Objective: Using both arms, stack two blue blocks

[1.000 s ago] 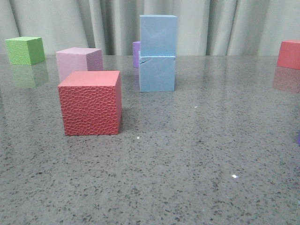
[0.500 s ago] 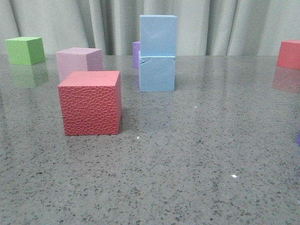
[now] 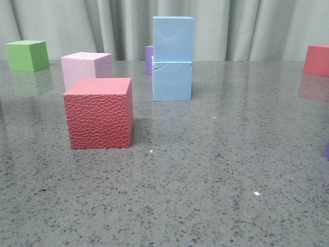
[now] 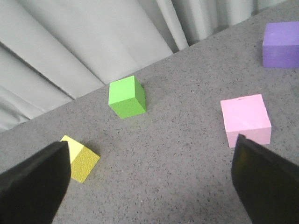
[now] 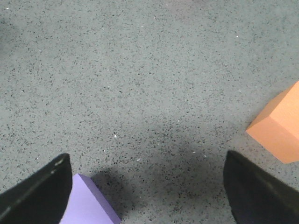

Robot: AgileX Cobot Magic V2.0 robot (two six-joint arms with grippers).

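Note:
Two pale blue blocks stand stacked at the table's far middle in the front view: the upper blue block [image 3: 174, 38] rests squarely on the lower blue block [image 3: 172, 81], which has a thin crack near its top edge. Neither arm shows in the front view. In the left wrist view my left gripper [image 4: 149, 184] is open over bare table, its black fingers [image 4: 32, 186] wide apart with nothing between them. My right gripper [image 5: 147, 191] is also open above the table, holding nothing. The blue blocks do not appear in either wrist view.
A red cube [image 3: 99, 112] sits front left, a pink cube [image 3: 86, 68] behind it, a green cube [image 3: 28, 55] far left, a purple cube [image 3: 149, 59] behind the stack, another red cube [image 3: 317, 59] far right. A lavender cube [image 5: 86, 203] and orange cube [image 5: 280, 126] lie near the right gripper; a yellow cube [image 4: 81, 161] near the left.

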